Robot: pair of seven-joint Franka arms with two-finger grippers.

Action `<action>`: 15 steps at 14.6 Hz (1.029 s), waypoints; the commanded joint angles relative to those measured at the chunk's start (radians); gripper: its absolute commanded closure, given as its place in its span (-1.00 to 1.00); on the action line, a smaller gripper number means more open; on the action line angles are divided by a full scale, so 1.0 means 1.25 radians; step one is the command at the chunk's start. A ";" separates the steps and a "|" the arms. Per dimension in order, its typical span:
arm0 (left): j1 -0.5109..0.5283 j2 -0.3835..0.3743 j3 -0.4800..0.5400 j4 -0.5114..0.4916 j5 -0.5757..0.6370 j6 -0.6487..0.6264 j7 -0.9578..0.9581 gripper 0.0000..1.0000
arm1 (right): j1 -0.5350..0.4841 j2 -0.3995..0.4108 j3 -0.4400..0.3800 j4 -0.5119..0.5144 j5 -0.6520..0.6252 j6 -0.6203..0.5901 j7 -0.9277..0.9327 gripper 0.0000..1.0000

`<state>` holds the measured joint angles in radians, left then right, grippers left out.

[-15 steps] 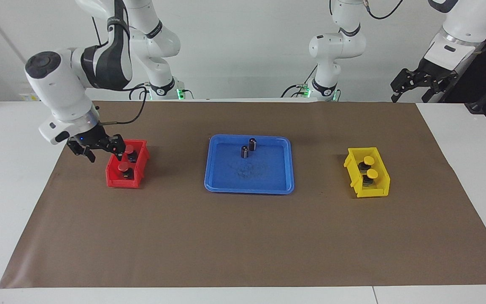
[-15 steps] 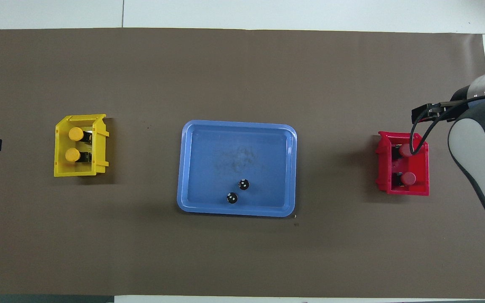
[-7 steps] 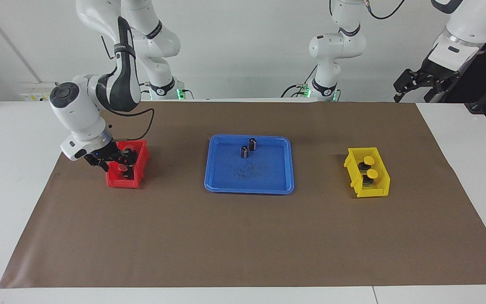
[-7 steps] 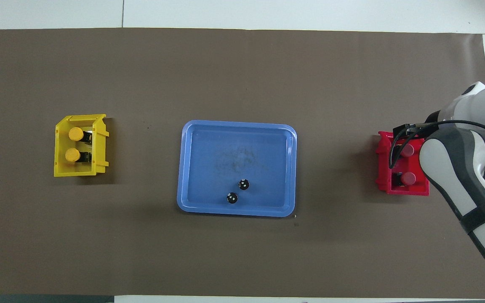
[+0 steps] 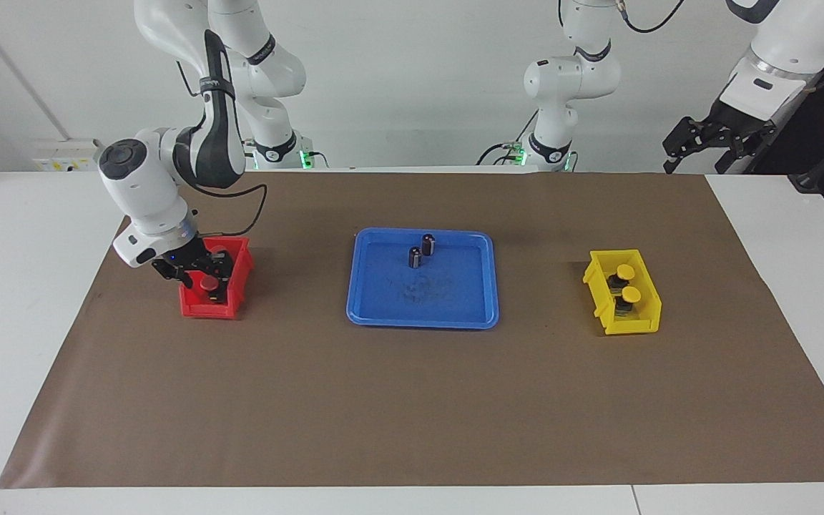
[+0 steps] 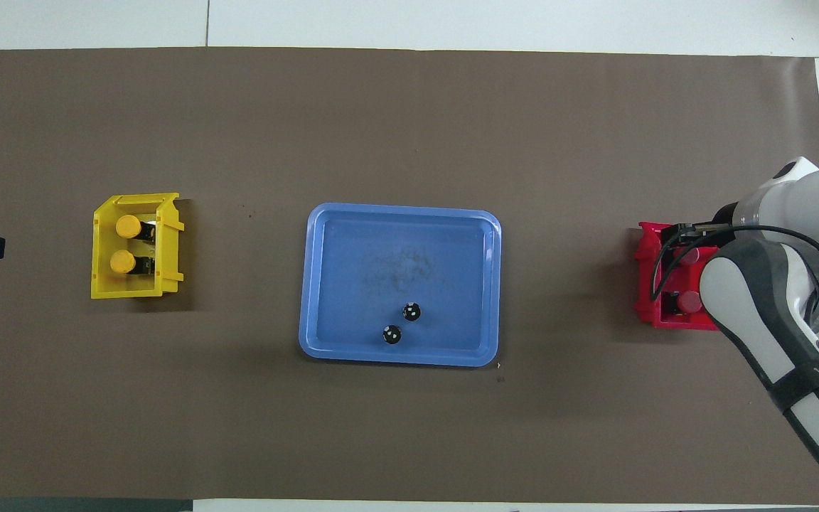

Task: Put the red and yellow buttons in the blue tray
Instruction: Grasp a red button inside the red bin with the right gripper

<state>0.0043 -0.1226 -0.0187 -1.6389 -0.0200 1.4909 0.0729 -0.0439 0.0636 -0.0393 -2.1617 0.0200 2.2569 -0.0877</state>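
Reaching into the red bin (image 5: 229, 275) near the desk's right-arm end, the right hand (image 5: 201, 275) hides one red button; whether it grips the other (image 5: 208, 285), I cannot tell. Two yellow buttons (image 5: 625, 272) sit in the yellow bin (image 5: 642, 315). The blue tray (image 5: 455, 315) holds two dark cylinders (image 5: 428, 244). The left hand (image 5: 705, 143) waits open.

matt brown paper mat (image 5: 412, 400), smooth plastic blue tray (image 5: 423, 320), glossy white arm shells (image 5: 136, 179)
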 commanded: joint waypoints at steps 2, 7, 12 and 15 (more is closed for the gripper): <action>-0.001 -0.028 0.003 -0.031 0.014 -0.010 -0.004 -1.00 | -0.016 -0.024 0.003 -0.036 0.017 0.025 -0.010 -0.41; 0.005 -0.033 0.010 -0.042 0.014 -0.004 -0.004 -1.00 | -0.019 -0.034 0.003 -0.070 0.017 0.060 -0.010 -0.41; 0.005 -0.039 0.010 -0.050 0.015 0.007 -0.003 -1.00 | -0.018 -0.019 0.004 -0.070 0.017 0.055 -0.015 -0.40; 0.005 -0.038 0.010 -0.050 0.014 0.028 -0.003 -1.00 | -0.019 -0.020 0.003 -0.076 0.017 0.065 -0.019 -0.34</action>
<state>0.0076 -0.1433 -0.0050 -1.6678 -0.0199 1.4961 0.0720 -0.0588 0.0522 -0.0395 -2.2306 0.0200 2.3114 -0.0883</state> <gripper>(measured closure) 0.000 0.304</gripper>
